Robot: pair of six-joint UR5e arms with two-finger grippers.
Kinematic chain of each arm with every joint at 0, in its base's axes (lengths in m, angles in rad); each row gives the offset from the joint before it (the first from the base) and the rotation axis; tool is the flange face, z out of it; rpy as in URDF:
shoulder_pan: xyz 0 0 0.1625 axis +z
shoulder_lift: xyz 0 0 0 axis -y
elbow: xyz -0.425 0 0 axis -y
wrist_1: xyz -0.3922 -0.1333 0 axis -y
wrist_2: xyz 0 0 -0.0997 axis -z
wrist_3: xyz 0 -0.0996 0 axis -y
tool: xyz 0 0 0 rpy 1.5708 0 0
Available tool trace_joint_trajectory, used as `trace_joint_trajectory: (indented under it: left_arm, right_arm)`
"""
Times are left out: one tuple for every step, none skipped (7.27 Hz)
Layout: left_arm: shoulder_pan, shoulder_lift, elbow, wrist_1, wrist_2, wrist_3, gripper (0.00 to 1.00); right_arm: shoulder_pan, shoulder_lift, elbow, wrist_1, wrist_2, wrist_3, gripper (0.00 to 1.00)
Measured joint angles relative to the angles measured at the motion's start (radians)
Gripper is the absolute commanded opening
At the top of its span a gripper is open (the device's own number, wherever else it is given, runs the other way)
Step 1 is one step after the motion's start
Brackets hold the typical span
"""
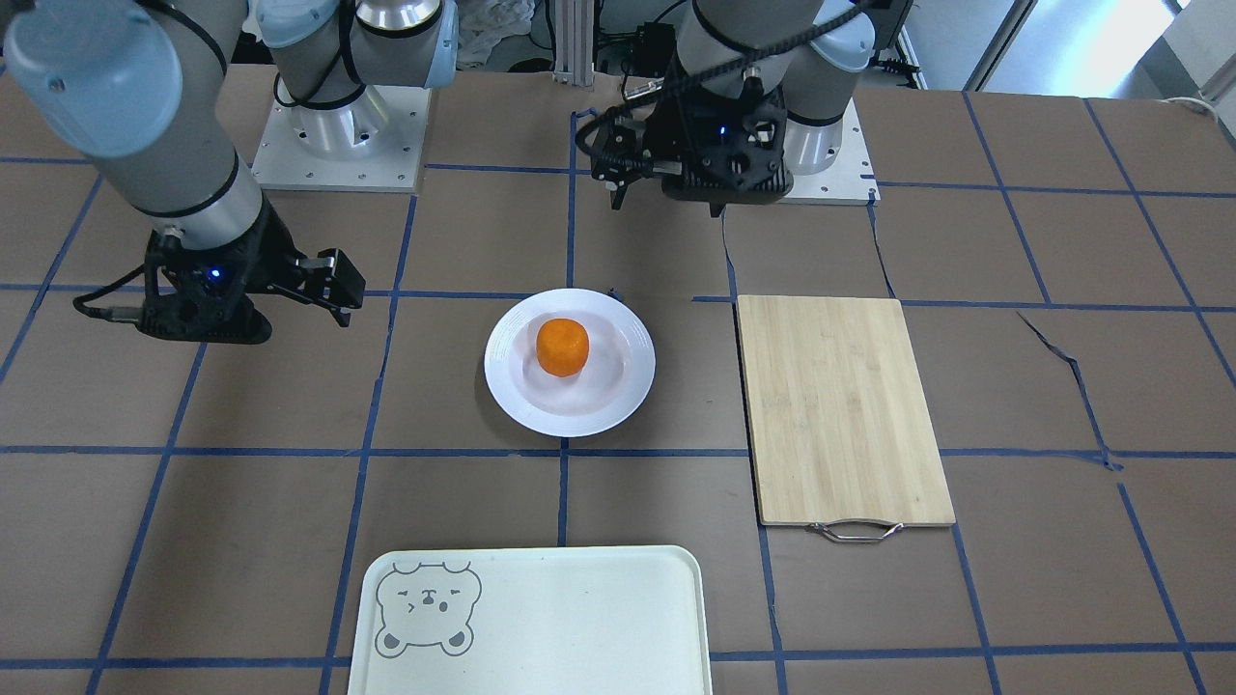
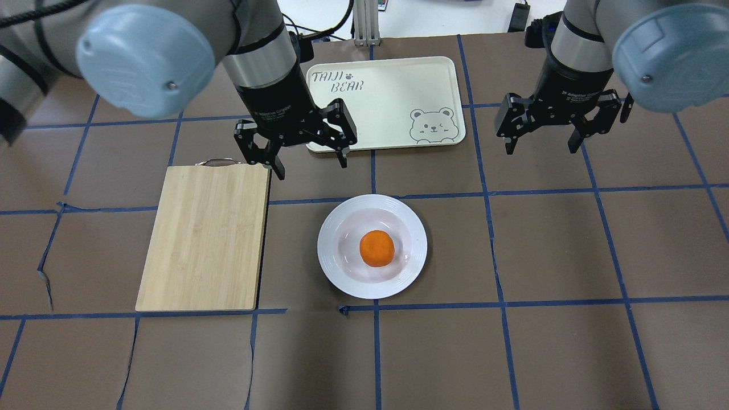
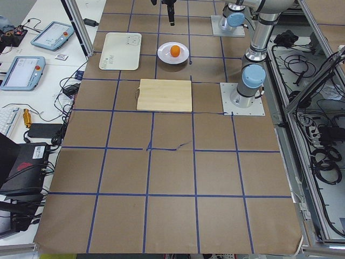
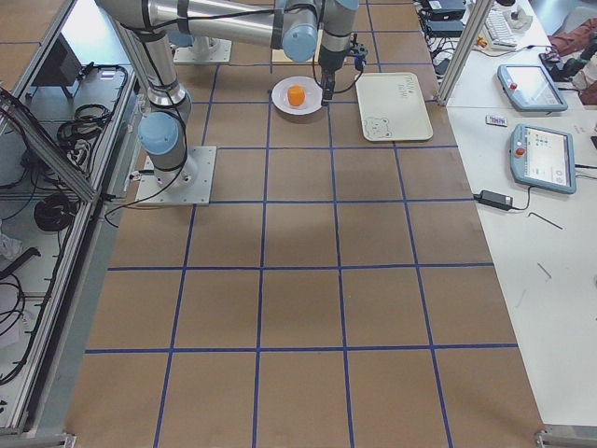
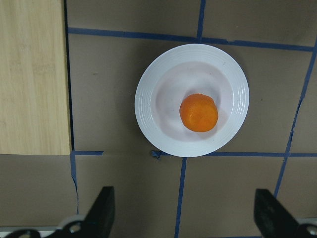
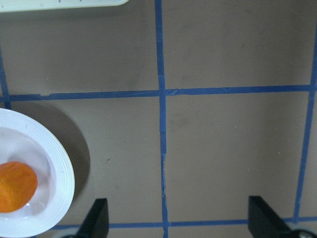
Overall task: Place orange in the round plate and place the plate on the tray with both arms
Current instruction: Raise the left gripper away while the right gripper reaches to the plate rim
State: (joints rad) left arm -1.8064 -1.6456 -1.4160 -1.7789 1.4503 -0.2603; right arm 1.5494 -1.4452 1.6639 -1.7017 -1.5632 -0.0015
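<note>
One bamboo board [image 2: 205, 236] near the plate [image 2: 333, 267], apparently apart.

The round plate [image 5: 141, 101] sat on the brown counter [image 5: 106, 84] with the orange [image 5: 198, 112] in its sunken centre, a little right of the middle. The bamboo cutting board [image 5: 32, 74] lay along the left edge, apart from the plate. Blue tape lines [image 5: 181, 191] crossed the counter. At the bottom, the left end effector [image 5: 185, 213] held nothing, its two black fingers [image 5: 102, 210] spread wide apart.

The tray [image 2: 387, 97] bears "TAIJI BEAR" in grey hand-drawn capitals, in the corner diagonally opposite its bear face [image 2: 431, 126]. Other print is too small to read.
</note>
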Motion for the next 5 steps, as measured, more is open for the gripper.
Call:
trace_joint_trajectory:
  left_arm:
    - [0.006,0.022,-0.005,0.005,0.038,0.028,1.0]
    - [0.028,0.037,-0.011,0.045,0.107,0.073,1.0]
    - [0.064,0.045,-0.02,0.111,0.166,0.127,1.0]
    - [0.109,0.05,-0.031,0.171,0.192,0.16,1.0]
    - [0.15,0.054,-0.037,0.204,0.194,0.175,1.0]
  right_arm:
    - [0.003,0.031,0.053,-0.092,0.053,-0.007,1.0]
    - [0.005,0.061,0.11,-0.198,0.119,-0.011,1.0]
    - [0.007,0.096,0.167,-0.315,0.192,-0.013,1.0]
    - [0.009,0.132,0.216,-0.423,0.26,-0.013,1.0]
    - [0.01,0.161,0.248,-0.495,0.318,-0.016,1.0]
